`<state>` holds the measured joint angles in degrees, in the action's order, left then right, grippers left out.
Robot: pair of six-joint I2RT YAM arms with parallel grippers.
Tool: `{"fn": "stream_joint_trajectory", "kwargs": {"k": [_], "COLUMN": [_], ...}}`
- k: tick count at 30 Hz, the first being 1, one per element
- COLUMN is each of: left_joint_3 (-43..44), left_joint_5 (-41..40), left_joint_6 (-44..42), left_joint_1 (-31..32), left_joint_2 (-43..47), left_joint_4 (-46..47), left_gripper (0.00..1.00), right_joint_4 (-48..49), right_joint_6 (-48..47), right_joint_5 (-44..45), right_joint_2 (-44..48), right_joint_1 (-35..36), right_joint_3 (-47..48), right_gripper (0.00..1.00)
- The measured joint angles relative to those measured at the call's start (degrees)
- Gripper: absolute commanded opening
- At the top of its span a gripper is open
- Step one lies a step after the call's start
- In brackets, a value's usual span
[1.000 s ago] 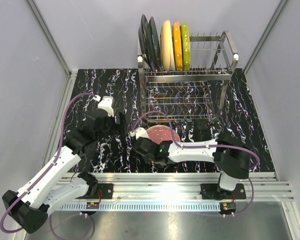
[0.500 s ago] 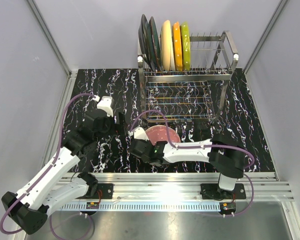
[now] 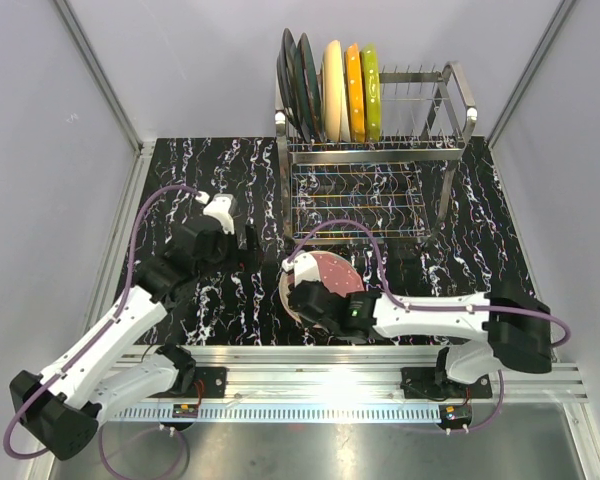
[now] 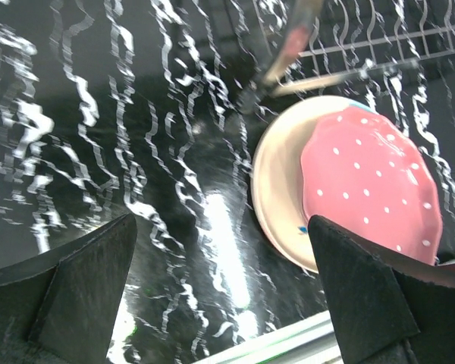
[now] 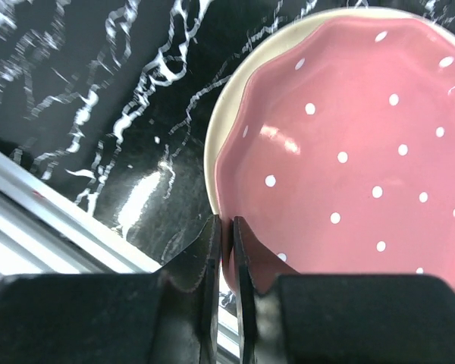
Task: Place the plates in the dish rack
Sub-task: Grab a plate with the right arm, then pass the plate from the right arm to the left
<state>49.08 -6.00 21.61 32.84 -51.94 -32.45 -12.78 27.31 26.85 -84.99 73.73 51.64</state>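
Note:
A pink white-dotted plate lies on a cream plate on the black marbled table, in front of the dish rack. My right gripper is shut on the pink plate's near-left rim, with one finger over it and one under it. The cream plate's rim shows to the left of it. My left gripper hangs open to the left of the two plates, its fingers wide apart and holding nothing. Upright in the rack stand three dark plates and a cream, an orange and a green one.
The rack's right half shows bare tines, and its lower wire tier reaches toward the plates. An aluminium rail runs along the table's near edge, close under the right gripper. Grey walls stand on both sides.
The right gripper has closed onto the pink plate's rim, and the right arm's elbow has swung out to the right. The left gripper has drifted slightly right, still open.

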Motion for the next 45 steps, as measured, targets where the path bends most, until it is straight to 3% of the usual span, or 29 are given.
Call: {"fn": "stream_joint_trajectory", "kwargs": {"k": [14,25,38,45], "left_joint_3": [-4.09,-7.3,-9.4,-9.4], "left_joint_5": [13.84,16.92,17.42,17.38], "left_joint_6": [12.81,18.1,22.64,24.15], "left_joint_1": [2.75,4.59,9.64,10.47], "left_joint_2": [-9.62,-14.6,-18.08,-18.32], "left_joint_4": [10.29,17.07,22.14,23.15], "left_gripper": [0.99,0.98,0.87,0.62], "right_joint_4": [5.11,8.7,11.67,13.18], "right_joint_6": [0.02,0.7,2.03,2.51], "right_joint_5": [-0.96,-0.98,-0.92,-0.94], "right_joint_2": [5.92,10.38,15.96,16.68], "right_joint_1": [0.44,1.27,3.26,3.93], "right_joint_3": [-4.26,-7.52,-11.54,-12.85], "right_gripper": [0.0,0.0,0.0,0.0]}}
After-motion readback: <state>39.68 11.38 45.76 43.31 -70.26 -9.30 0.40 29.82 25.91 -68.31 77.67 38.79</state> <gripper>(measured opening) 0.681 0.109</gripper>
